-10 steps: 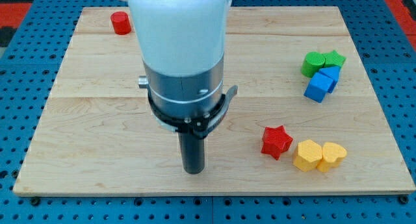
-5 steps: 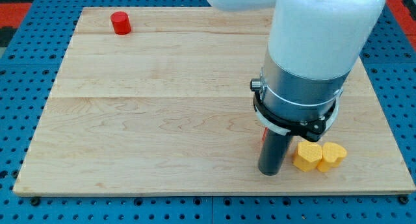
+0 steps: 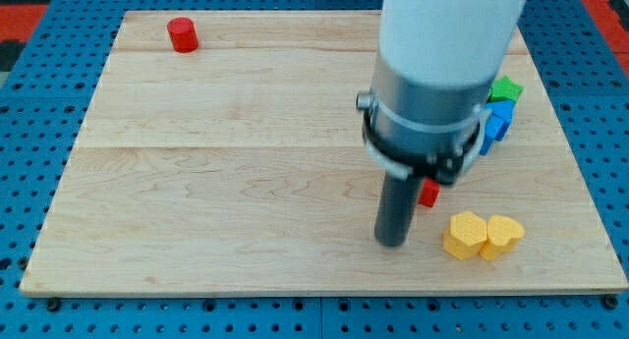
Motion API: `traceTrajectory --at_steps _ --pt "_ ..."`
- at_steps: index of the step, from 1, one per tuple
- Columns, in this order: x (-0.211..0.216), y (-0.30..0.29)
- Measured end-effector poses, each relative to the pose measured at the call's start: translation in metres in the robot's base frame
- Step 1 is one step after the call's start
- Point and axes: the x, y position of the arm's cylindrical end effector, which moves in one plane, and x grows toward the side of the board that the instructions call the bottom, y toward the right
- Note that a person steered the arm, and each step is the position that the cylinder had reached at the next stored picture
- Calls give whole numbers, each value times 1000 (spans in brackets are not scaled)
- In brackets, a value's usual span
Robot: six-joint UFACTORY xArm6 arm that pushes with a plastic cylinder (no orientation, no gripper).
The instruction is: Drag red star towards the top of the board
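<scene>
The red star [image 3: 428,193] is almost wholly hidden behind my rod; only a small red corner shows to the right of the rod, above the yellow blocks. My tip [image 3: 392,243] rests on the board in the lower right part, just below and left of that red corner. Whether the tip touches the star cannot be seen. The arm's white and grey body covers the middle right of the board.
Two yellow blocks [image 3: 482,235] lie side by side right of the tip. A green block [image 3: 506,88] and a blue block [image 3: 496,121] show partly at the view's right behind the arm. A red cylinder [image 3: 181,33] stands at the top left.
The arm swept from the board's middle to the right, then moved slightly left and up. The red star has shifted up from beside the yellow blocks and is now mostly hidden.
</scene>
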Motion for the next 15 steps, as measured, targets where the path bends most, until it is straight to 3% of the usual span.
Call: traceTrajectory --at_steps 1,3,6,8,9,13,14,15 --pt "21 -1" --pt "-44 24" --pt "-104 27" --pt "-5 23" --pt "-13 55" --pt "-139 53" --pt "-135 51" --pt "-76 68"
